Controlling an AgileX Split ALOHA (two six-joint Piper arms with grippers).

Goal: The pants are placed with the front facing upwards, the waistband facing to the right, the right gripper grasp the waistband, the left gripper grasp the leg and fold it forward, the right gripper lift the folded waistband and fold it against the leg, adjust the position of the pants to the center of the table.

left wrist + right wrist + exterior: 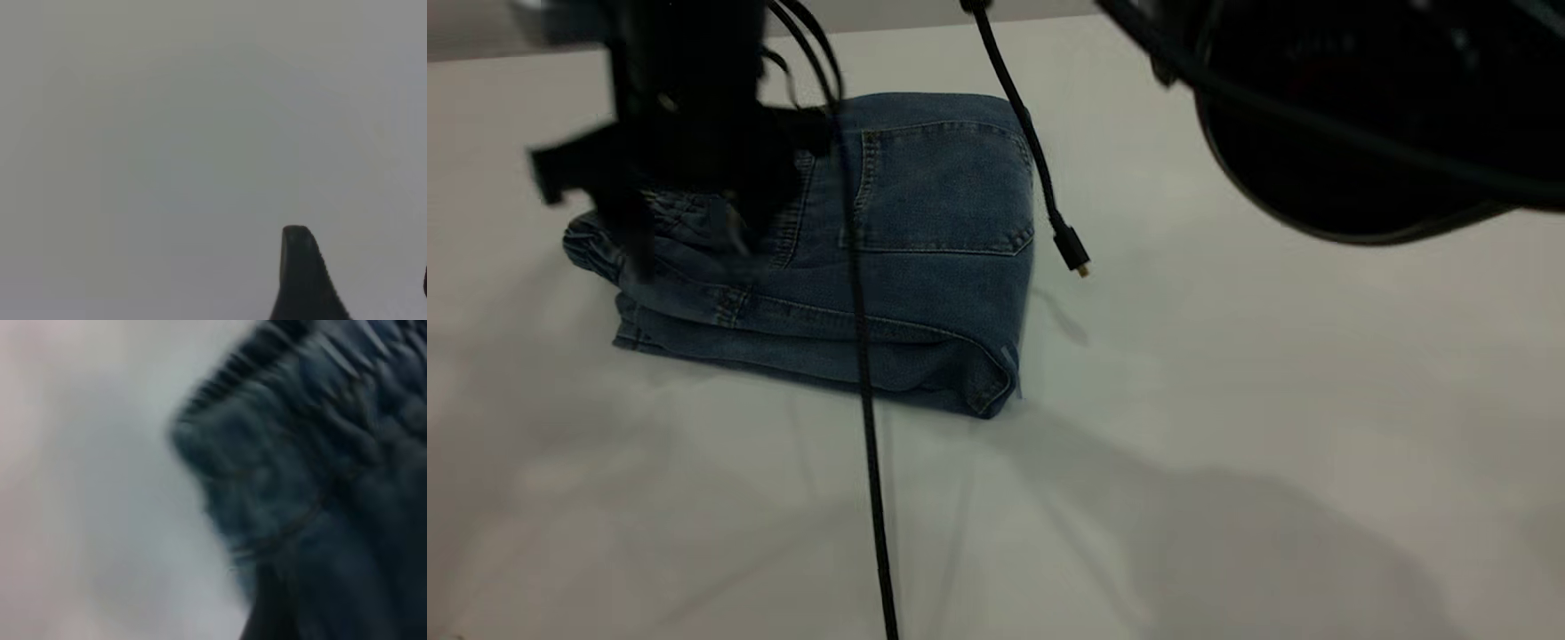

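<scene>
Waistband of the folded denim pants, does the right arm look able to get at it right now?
Probably yes. The right wrist view shows the gathered waistband of the pants close in front of the right arm, with bare table beside it and nothing visible in between.

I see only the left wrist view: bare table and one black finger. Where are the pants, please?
Observer: The pants lie folded in a compact stack on the table, in the left half of the exterior view.
Operator: My left gripper is over bare table. Which gripper is at the pants?
Observer: The right gripper hangs over the waistband end of the stack.
</scene>
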